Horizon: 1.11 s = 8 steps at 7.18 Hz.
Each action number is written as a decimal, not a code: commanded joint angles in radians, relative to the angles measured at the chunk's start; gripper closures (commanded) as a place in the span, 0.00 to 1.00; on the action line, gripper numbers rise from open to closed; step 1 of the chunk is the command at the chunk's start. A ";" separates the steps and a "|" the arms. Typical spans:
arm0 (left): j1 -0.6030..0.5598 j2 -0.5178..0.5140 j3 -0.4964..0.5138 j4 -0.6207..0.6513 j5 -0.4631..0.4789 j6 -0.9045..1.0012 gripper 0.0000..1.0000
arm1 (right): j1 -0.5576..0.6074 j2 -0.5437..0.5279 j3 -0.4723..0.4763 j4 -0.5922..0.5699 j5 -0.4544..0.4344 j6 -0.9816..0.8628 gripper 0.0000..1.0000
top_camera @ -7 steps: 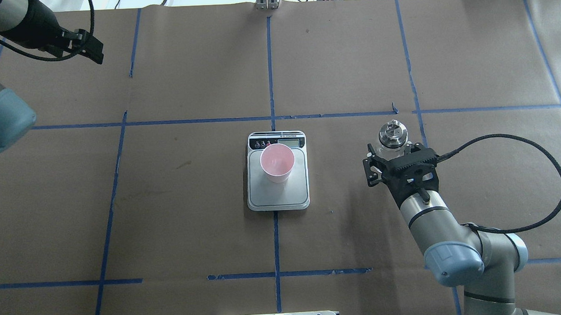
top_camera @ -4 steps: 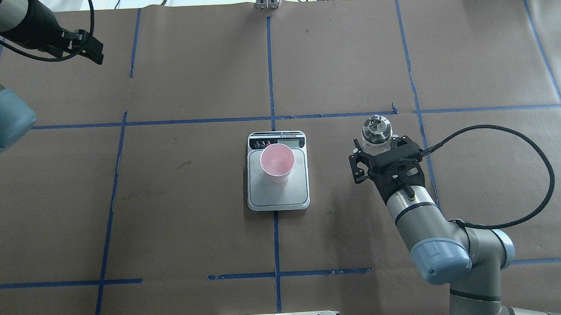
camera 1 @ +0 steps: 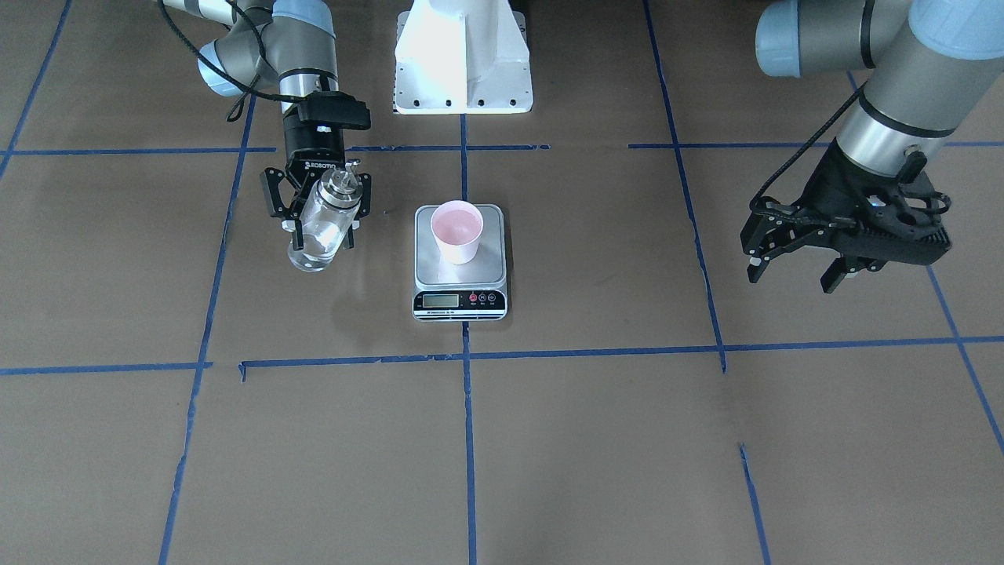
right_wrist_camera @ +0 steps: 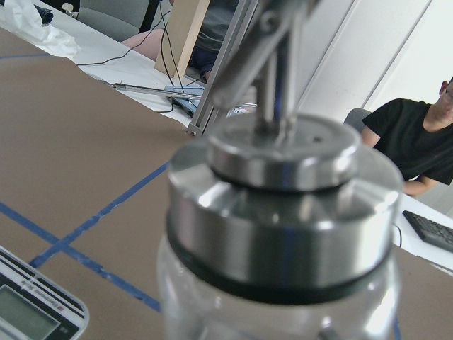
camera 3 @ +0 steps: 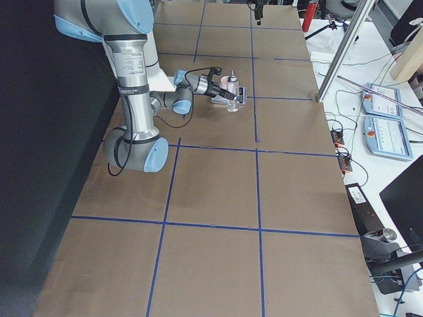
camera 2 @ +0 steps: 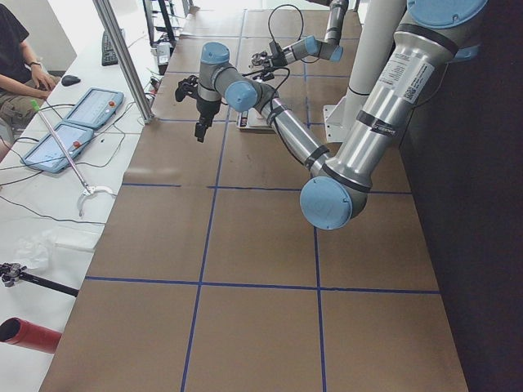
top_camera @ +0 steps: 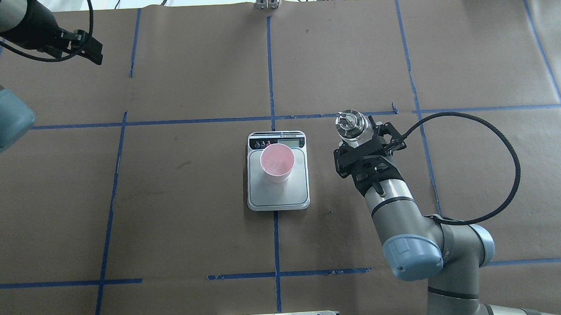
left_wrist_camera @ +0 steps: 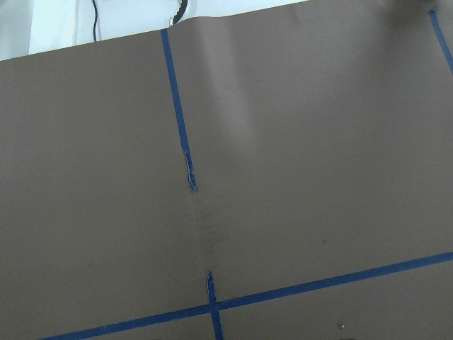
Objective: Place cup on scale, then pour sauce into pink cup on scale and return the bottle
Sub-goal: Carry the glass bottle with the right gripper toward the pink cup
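The right end effector is clamped on the bottle, holding it slightly tilted over the bench, just beside the scale on the side nearer the bench's right end. The cup stands upright on the scale, mid-bench. The left end effector hangs spread wide and holds nothing, near the far left corner.

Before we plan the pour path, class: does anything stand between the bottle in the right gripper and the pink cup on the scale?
Nothing visible does. The right gripper holds the bottle beside the scale, and only bare table lies between it and the cup.
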 commanded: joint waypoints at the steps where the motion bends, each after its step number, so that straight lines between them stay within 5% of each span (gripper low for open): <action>1: 0.000 0.000 0.000 0.000 -0.001 0.000 0.13 | -0.001 0.004 0.005 -0.136 -0.052 -0.261 1.00; 4: 0.000 0.002 0.003 -0.001 -0.001 0.005 0.13 | -0.001 0.037 0.000 -0.158 -0.042 -0.531 1.00; 8: 0.000 0.002 0.005 -0.001 -0.001 0.008 0.12 | -0.004 0.122 -0.001 -0.405 -0.071 -0.549 1.00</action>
